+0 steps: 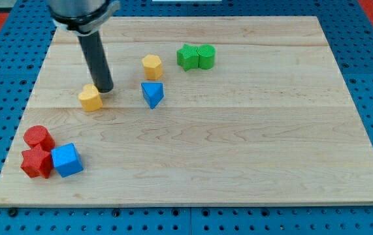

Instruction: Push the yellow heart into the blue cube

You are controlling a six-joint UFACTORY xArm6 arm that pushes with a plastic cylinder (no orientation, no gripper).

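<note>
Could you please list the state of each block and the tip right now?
Tip: down on the board, touching the yellow heart's upper right.
Yellow heart: apart from the blue cube.
Blue cube: against the red blocks.
Yellow hexagon: alone.
Blue triangle: alone.
Green blocks: touching.

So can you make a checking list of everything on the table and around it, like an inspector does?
Surface: pale wooden board, flat, with plank seams.
Job's things: yellow heart at the view's left; blue cube below it, near the bottom-left corner, apart from the heart.
Clutter: red cylinder and red star-like block touching the cube's side; yellow hexagon block; blue triangle; two green blocks together near the top.
Grippers: none; my tip sits at the heart's upper right edge.
Cables: nothing seen.
Surroundings: blue pegboard around the board, red strips at the top corners.
</note>
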